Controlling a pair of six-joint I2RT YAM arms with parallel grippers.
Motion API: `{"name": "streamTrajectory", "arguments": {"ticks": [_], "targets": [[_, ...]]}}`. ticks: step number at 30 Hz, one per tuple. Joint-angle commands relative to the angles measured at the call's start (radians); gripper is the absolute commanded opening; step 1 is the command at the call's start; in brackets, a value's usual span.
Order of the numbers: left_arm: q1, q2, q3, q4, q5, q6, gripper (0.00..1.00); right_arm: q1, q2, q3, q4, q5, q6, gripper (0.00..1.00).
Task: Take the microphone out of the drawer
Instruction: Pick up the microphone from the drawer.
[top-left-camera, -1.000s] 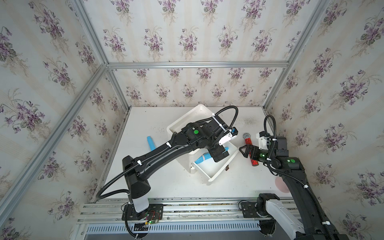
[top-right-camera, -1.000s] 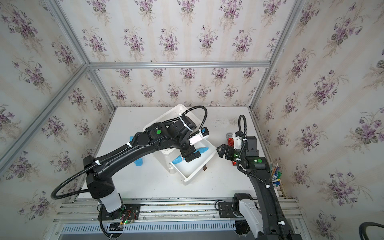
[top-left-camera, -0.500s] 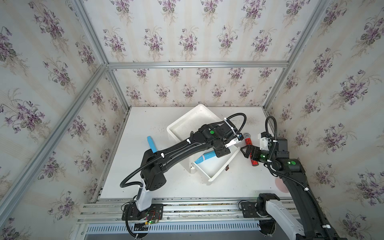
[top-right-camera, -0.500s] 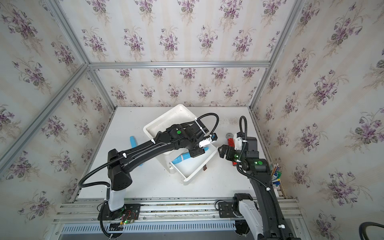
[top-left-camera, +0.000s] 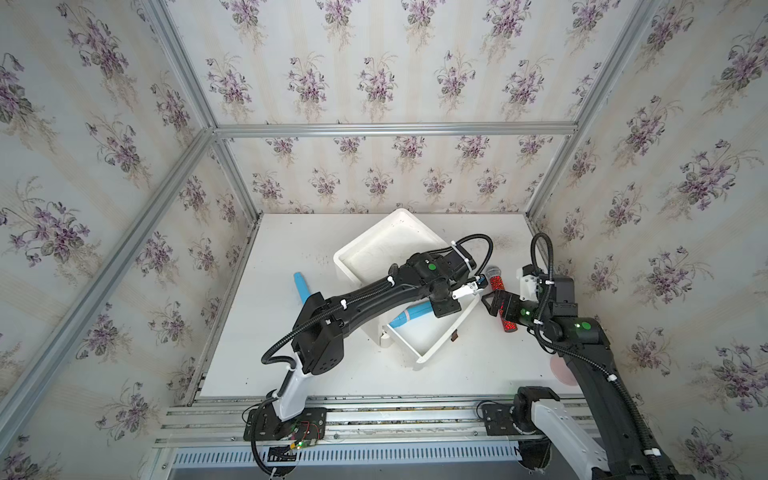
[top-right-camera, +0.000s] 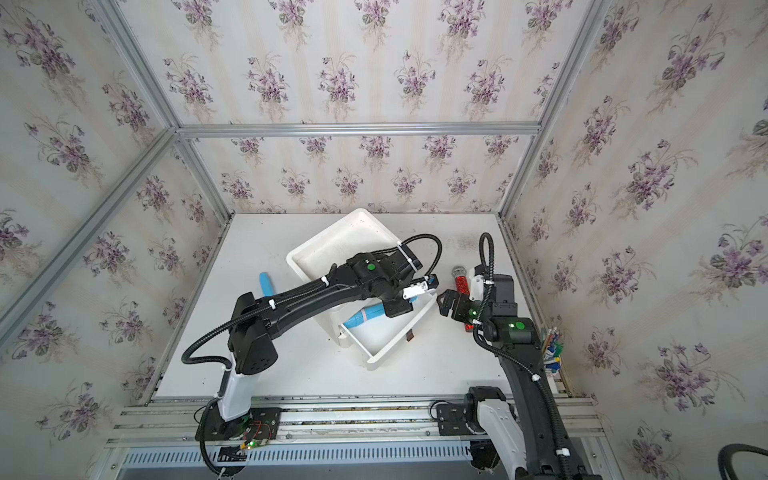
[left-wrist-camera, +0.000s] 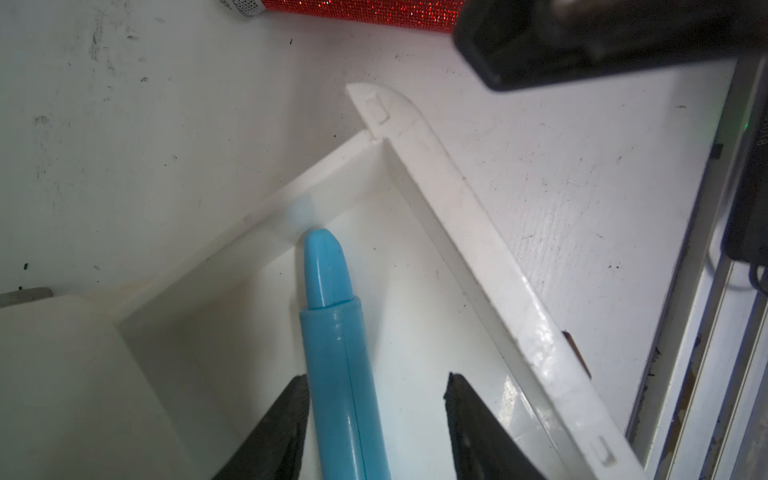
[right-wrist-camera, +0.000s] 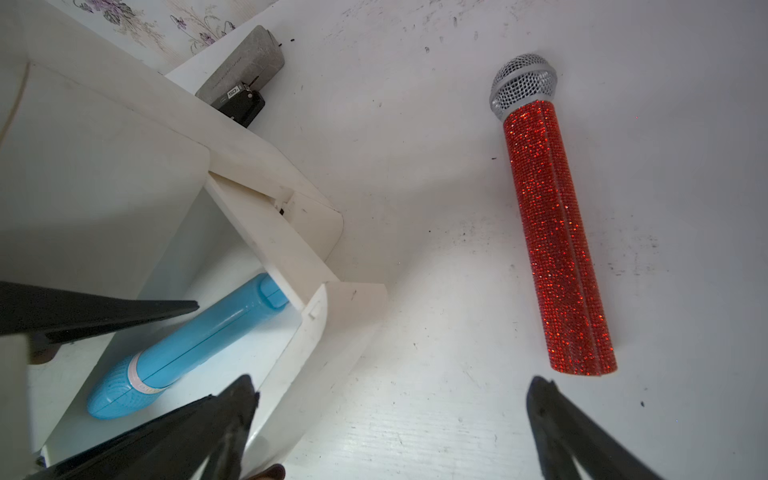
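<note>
**A:** Where's the blue microphone (left-wrist-camera: 332, 332)?

**B:** It's lying flat in the open drawer (left-wrist-camera: 478, 249), with its end against a side wall. The left gripper (left-wrist-camera: 378, 375) straddles the handle with its fingers apart, pinching nothing.

**A:** How should it go?

**B:** Centre on the handle, close firmly, then lift straight up clear of the rim. Beyond it, the right gripper (right-wrist-camera: 392, 381) hangs wide open near the red microphone (right-wrist-camera: 557, 232) on the table (right-wrist-camera: 415, 124). Leave that one alone.
</note>
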Motion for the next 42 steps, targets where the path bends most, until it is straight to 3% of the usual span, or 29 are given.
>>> {"name": "streamTrajectory", "arguments": {"ticks": [1, 12, 21, 25, 33, 42], "targets": [[0.001, 0.017, 0.006, 0.006, 0.002, 0.017, 0.56, 0.001, 0.002, -0.001, 0.014, 0.019, 0.004, 1.00], [0.001, 0.091, 0.035, 0.007, -0.045, -0.005, 0.56, 0.001, 0.005, -0.001, 0.011, 0.061, 0.019, 1.00], [0.002, 0.113, 0.023, 0.003, -0.061, -0.008, 0.65, 0.001, 0.002, -0.004, 0.015, 0.059, 0.019, 1.00], [0.005, 0.118, 0.017, -0.011, -0.061, -0.002, 0.56, 0.001, 0.002, -0.004, 0.017, 0.058, 0.019, 1.00], [0.007, 0.118, 0.018, -0.012, -0.059, -0.007, 0.56, 0.001, 0.000, -0.004, 0.019, 0.054, 0.018, 1.00], [0.006, 0.097, 0.034, -0.011, -0.064, 0.000, 0.35, 0.001, -0.003, -0.006, 0.022, 0.051, 0.018, 1.00]]}}
